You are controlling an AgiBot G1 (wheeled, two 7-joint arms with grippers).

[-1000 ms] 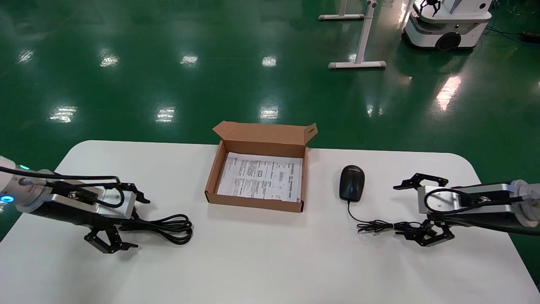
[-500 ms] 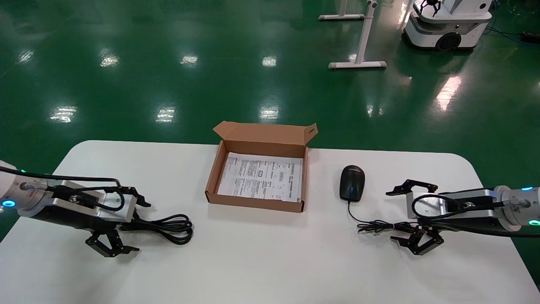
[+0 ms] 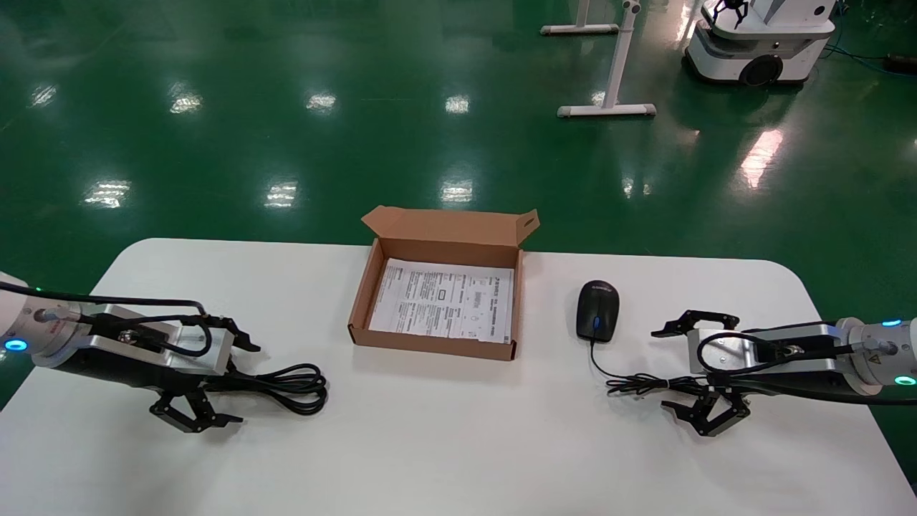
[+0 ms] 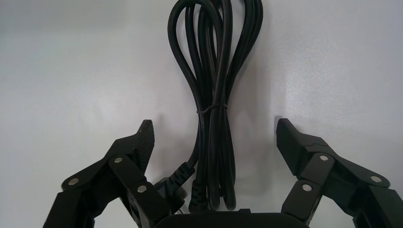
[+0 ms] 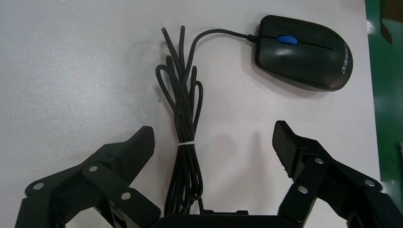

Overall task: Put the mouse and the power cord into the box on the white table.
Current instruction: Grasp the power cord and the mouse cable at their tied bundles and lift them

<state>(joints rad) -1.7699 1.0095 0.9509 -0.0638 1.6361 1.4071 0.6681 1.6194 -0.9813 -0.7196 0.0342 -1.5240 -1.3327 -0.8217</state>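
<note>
Right pincer (image 3: 701, 375) moved leftward, spread wide astride mouse (image 3: 598, 319) cable, seemingly untouched, left pincer (image 3: 221, 379) wide astride power cord (image 3: 286, 380)

Open box (image 3: 434, 337) between mouse (image 3: 597, 310) and power cord (image 3: 283, 378)

One of each item, two claws

On one white table (image 3: 458, 444): one brown box (image 3: 437, 337) at frame centre, one mouse (image 3: 597, 309) to its right, one coiled power cord (image 3: 286, 378) at lower left, plus a left claw (image 3: 215, 380) and a right claw (image 3: 691, 373).
</note>
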